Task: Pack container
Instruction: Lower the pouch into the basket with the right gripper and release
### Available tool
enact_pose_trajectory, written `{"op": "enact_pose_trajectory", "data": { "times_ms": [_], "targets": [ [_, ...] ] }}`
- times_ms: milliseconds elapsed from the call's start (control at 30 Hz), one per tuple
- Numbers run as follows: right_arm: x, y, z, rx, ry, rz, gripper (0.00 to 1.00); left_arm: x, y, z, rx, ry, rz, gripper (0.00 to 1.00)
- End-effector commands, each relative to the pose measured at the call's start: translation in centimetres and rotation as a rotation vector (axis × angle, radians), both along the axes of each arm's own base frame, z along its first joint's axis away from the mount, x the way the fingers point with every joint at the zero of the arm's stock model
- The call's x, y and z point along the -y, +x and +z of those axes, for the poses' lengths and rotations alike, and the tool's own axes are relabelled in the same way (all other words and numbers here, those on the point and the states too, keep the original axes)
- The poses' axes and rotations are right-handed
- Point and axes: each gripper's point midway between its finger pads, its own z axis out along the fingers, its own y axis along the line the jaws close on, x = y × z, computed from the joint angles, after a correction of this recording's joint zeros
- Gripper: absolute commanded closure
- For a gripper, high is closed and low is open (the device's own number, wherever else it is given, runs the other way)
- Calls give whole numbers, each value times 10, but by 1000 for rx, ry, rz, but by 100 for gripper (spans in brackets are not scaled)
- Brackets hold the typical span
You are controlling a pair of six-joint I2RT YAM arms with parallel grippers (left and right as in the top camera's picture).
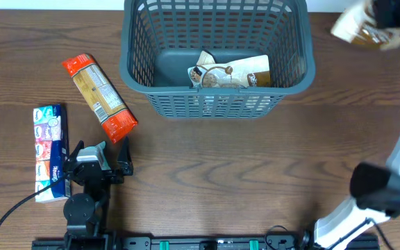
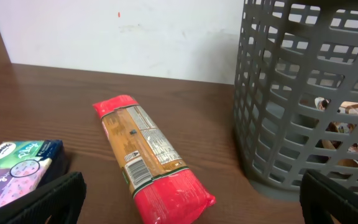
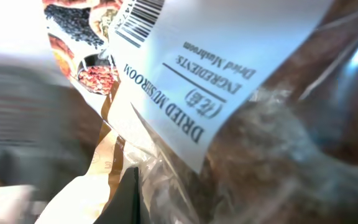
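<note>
Progress: early by my reading. One item is packed, one is in the air, two are on the table (image 1: 207,180).
Basket (image 1: 214,104): ahead of your left claw (image 1: 101,154) and off to its right. From your right claw (image 1: 384,24) it sits well off to the side.
Basket contents: a single light packet (image 1: 231,71) lying flat on the floor, against the wall nearest the left claw. Through the slots the left wrist view shows only scraps of it.
Right claw: clamped on a bag of dried mushrooms (image 3: 229,93), which is lifted and outside the basket rim (the label fills the wrist view, so the fingers are mostly hidden).
Left claw: spread wide, holding nothing, low over the table.
Pasta packet (image 2: 148,162): straight ahead of the left claw, its red end just in front of the fingers.
Tissue pack (image 2: 14,168): just beside the left claw, on its left.
Left to do: you have the mushroom bag to drop in, then the pasta and the tissues to pick up.
</note>
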Motion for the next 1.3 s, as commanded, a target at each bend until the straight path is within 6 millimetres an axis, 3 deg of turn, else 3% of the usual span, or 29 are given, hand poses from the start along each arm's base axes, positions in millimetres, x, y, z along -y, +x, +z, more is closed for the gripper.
{"op": "enact_pose_trajectory", "data": {
  "times_ms": [0,133,200,300,533,700,1000,1267],
  "targets": [
    [-55,-6,28,85,-120,185,99,-4,-1,-17,-52,0,26,1],
    [-133,-18,43,171,-278,475,99,-4,-1,-17,-52,0,26,1],
    [-181,-30,41,214,-378,682,99,-4,-1,-17,-52,0,26,1],
    [-231,-43,30,262,-498,904,99,-4,-1,-17,-52,0,26,1],
    [-311,-41,-14,271,-536,1136,99,-4,-1,-17,-52,0,26,1],
    [-340,-25,-74,159,-504,1209,99,-4,-1,-17,-52,0,26,1],
    [-360,-1,-183,-47,-451,1279,99,-4,-1,-17,-51,-30,30,1],
    [-389,-15,-231,-106,-362,1407,99,-4,-1,-17,-51,-56,34,1]
  ]
}}
